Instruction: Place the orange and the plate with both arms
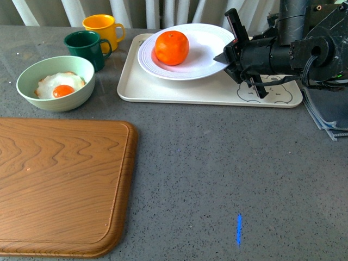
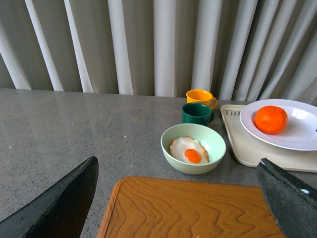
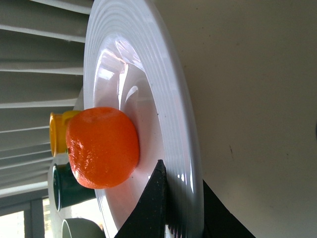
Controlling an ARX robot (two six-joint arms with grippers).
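Note:
The orange [image 1: 172, 47] lies inside the white ribbed plate [image 1: 204, 57], which sits tilted over the cream tray [image 1: 163, 89] at the back. My right gripper [image 1: 231, 57] is shut on the plate's right rim. In the right wrist view the orange [image 3: 101, 147] rests in the plate [image 3: 153, 89] and the dark fingers [image 3: 151, 208] pinch the rim from both sides. The left gripper [image 2: 178, 198] is open with nothing in it, hovering above the wooden board [image 2: 188, 208]; the orange [image 2: 271, 119] and plate [image 2: 302, 134] show far off. It is outside the front view.
A large wooden cutting board [image 1: 60, 185] fills the near left. A pale green bowl [image 1: 56, 82] with a fried egg, a dark green mug [image 1: 87, 48] and a yellow mug [image 1: 102, 28] stand at the back left. Folded grey cloth [image 1: 326, 117] lies at the right edge.

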